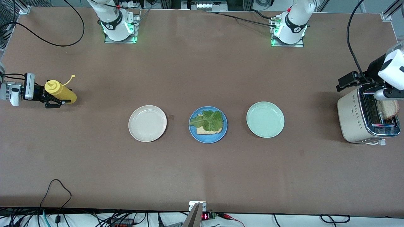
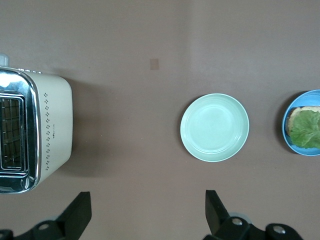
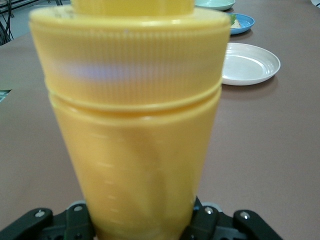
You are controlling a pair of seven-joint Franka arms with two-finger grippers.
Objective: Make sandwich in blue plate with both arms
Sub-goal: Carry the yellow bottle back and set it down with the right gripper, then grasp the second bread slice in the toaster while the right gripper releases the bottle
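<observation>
The blue plate (image 1: 221,134) lies mid-table, between two other plates. On it rests one tan bread slice (image 1: 202,130) with a crinkled green lettuce leaf (image 1: 210,119) on top; the plate (image 2: 295,149) and leaf (image 2: 306,131) also show in the left wrist view. My left gripper (image 1: 345,82) (image 2: 148,210) hangs open and empty over the table beside the toaster. At the right arm's end of the table my right gripper (image 1: 52,101) (image 3: 145,220) is shut on a tilted yellow squeeze bottle (image 1: 61,91) (image 3: 135,125), low on its body.
A cream plate (image 1: 147,123) (image 3: 250,62) lies toward the right arm's end and a pale green plate (image 1: 265,119) (image 2: 214,127) toward the left arm's. A cream toaster (image 1: 353,121) (image 2: 50,130) at the left arm's end has a bread slice (image 1: 389,108) sticking up from its slot.
</observation>
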